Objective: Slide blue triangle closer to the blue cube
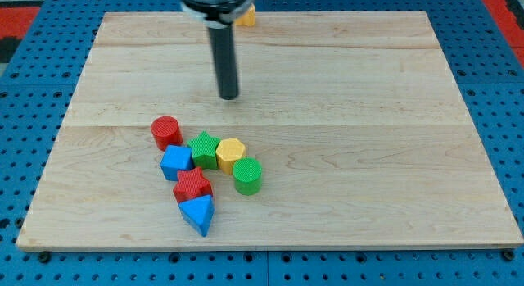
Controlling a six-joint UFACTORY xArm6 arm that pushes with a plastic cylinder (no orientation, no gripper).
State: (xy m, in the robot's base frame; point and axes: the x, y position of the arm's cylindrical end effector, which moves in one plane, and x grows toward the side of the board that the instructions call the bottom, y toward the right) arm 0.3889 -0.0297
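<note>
**Camera view: tip far from the blue triangle, red star in the way**

Camera view puts the blue triangle (198, 214) nearest the bottom edge of the board (368, 155), at the low end of the cluster. Just above it, touching or nearly so, sits the red star (192, 184), and above that, slightly to the view's left, the blue cube (176, 161). So the 2 blue blocks are already near each other, with the star wedged partly between them.

Beside the cube are the green star (204, 149), the yellow block (231, 153) and the green cylinder (246, 175); the red cylinder (166, 132) stands just above the cube.

The rod has no jaws and holds nothing; the tip (228, 97) is moving well above the cluster, clear of every block.

To do this well, I'd judge the tip should circle round the cluster's right side, come in below and right of the triangle, and push up and to the view's left, so the triangle slips past the star's left flank. A straight upward shove would likely drive the star into the cube.

Hard to tell: whether triangle and star actually touch, and the yellow block's exact shape. At the view's top, an orange-yellow block (246, 15) is mostly hidden behind the arm.
</note>
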